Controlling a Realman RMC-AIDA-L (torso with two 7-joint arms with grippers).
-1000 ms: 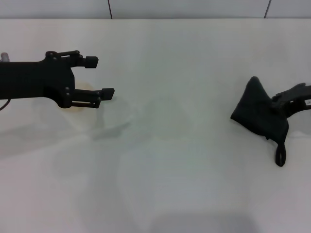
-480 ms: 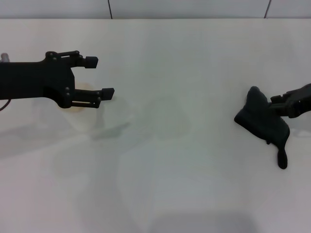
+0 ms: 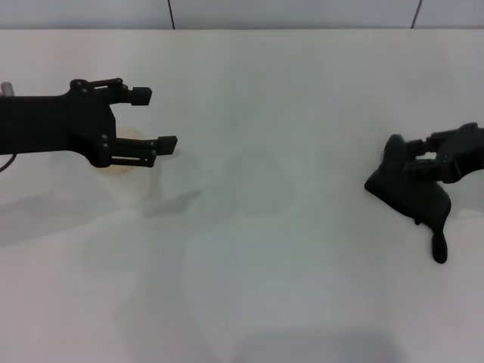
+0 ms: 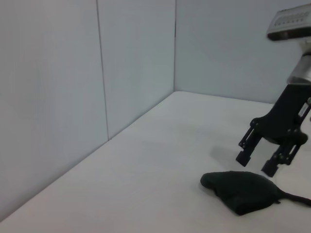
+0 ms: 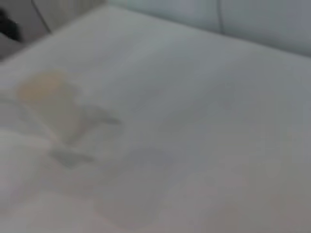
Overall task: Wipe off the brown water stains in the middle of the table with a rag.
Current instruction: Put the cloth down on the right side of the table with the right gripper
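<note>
1. At the left of the table (image 3: 249,302), the left gripper (image 3: 155,119) hovers with its fingers spread and nothing between them, just above a clear cup (image 3: 125,170) with a brownish tint.
2. In the middle, the brown water stains (image 3: 257,181) show only as a faint, pale blotch on the white surface, roughly midway between the two arms.
3. At the right, the rag (image 3: 412,189) lies in a black wad, its thin tail trailing toward the robot. The right gripper (image 3: 423,155) stands over the rag's right upper edge with fingers parted, released from the cloth; half a second ago it was clamped on that edge.
4. The stain lies to the left of the rag, and the right arm is nearer to the rag.
</note>
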